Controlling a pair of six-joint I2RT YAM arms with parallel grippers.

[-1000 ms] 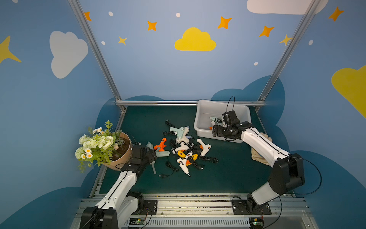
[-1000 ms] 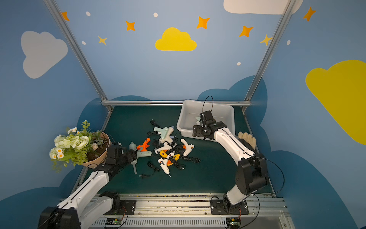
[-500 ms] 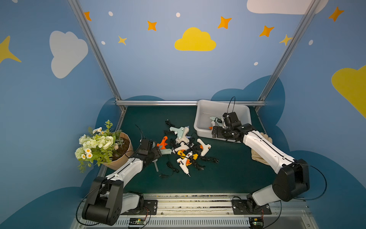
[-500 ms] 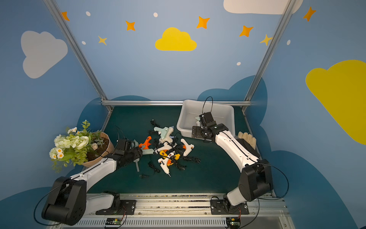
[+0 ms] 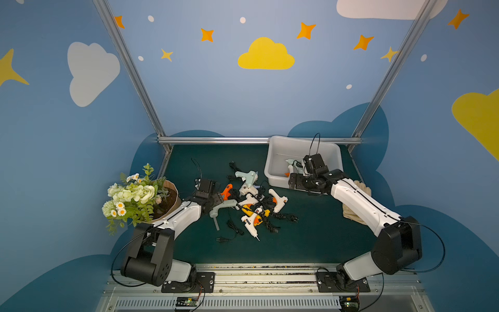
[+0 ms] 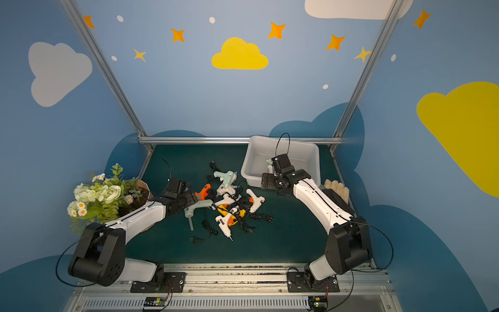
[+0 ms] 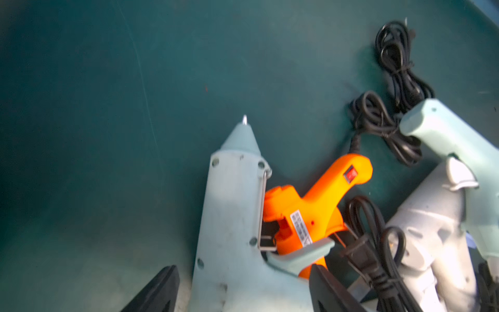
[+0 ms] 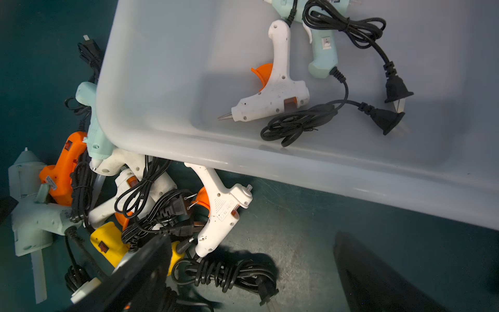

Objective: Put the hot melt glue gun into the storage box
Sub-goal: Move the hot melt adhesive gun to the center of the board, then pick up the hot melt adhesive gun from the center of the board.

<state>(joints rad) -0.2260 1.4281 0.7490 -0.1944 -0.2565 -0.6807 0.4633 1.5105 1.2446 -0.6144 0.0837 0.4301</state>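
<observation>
A pale grey-blue glue gun (image 5: 225, 205) (image 7: 232, 205) lies on the green mat at the left edge of a pile of glue guns. My left gripper (image 5: 216, 201) (image 7: 243, 270) is open and straddles its body, with a gap showing on one side. The storage box (image 5: 278, 151) (image 8: 297, 167) stands at the back right. It holds a white gun with an orange trigger (image 8: 272, 91) and a mint gun (image 8: 321, 51). My right gripper (image 5: 297, 181) (image 8: 251, 237) hangs open and empty over the mat, just in front of the box's near wall.
The pile holds an orange gun (image 7: 316, 200), a mint gun (image 5: 248, 177), a yellow gun (image 5: 255, 216), white guns and tangled black cords. A flower pot (image 5: 135, 194) stands at the left by my left arm. A beige glove (image 5: 361, 189) lies at the right edge.
My left arm has reached forward and right, so its gripper now straddles the grey-blue gun. The right gripper has stayed open near the box's front wall.
</observation>
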